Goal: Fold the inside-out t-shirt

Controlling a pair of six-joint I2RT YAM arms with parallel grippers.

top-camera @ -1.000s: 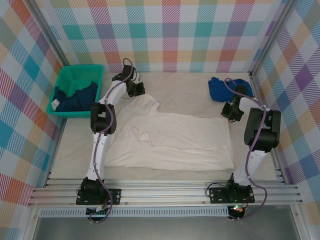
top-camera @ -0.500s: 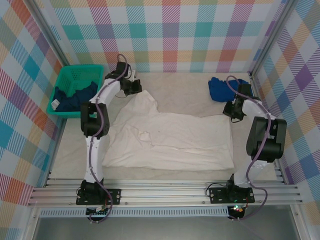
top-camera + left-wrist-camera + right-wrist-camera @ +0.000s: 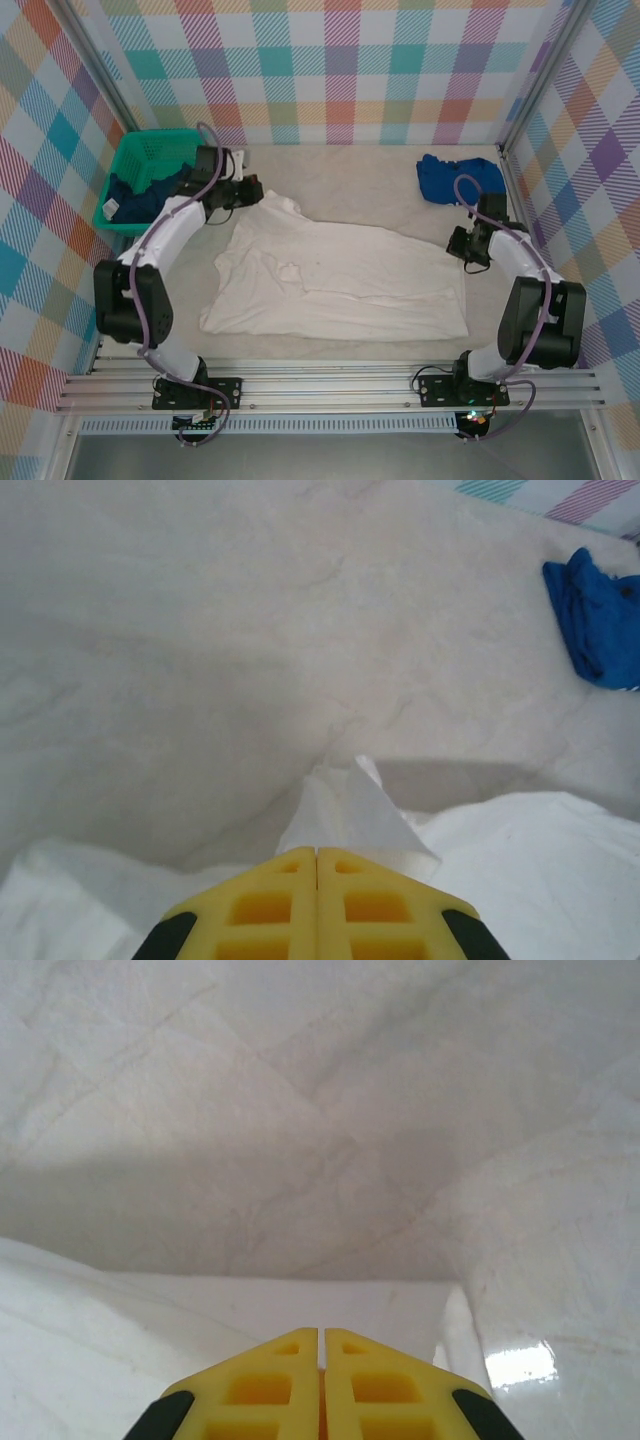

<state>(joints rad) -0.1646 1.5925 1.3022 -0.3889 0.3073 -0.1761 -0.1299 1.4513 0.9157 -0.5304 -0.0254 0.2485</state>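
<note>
Plain white inside-out t-shirt on table

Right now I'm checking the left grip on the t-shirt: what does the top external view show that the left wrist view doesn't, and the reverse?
From above: the whole white t-shirt with its far edge lifted, the green basket holding a dark garment, and the right gripper at the shirt's far right corner. From the left wrist: the left gripper close up, its yellow fingers pressed together, with a peak of white cloth rising from between them. Both: the left gripper at the shirt's far left corner, and the blue shirt.
</note>
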